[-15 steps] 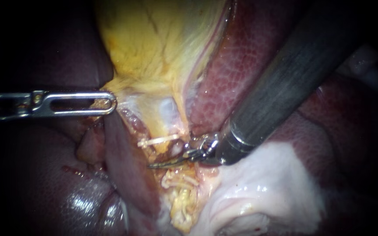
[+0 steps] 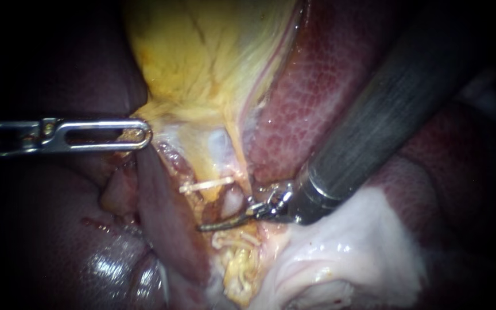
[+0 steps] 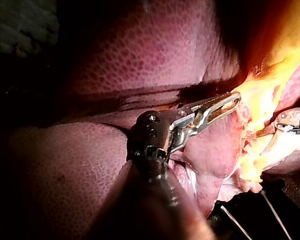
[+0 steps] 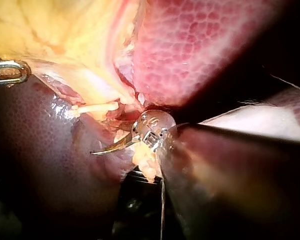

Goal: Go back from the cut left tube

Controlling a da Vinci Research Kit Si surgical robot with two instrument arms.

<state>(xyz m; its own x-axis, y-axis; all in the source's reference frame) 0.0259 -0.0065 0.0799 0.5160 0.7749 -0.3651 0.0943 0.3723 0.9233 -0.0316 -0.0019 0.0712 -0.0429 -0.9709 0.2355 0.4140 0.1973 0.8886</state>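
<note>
My left instrument comes in level from the left, its slotted jaws shut on the yellow edge of the gallbladder. The left wrist view shows those jaws closed on the same yellow tissue. My right instrument enters from the upper right. Its thin curved blades lie together, pointing left just below a white clip on a tube. A pinkish stump sits between that clip and the blades. More white clips lie below the blades. In the right wrist view the blade tip is free of tissue.
Dark red liver lies behind the right shaft and on the left. Pale white tissue bulges under the right instrument's wrist. A dark red fold hangs beside the clipped area.
The right instrument's blades have come together, and its tip and wrist have dropped slightly, away from the upper clip. The left instrument has held still.
</note>
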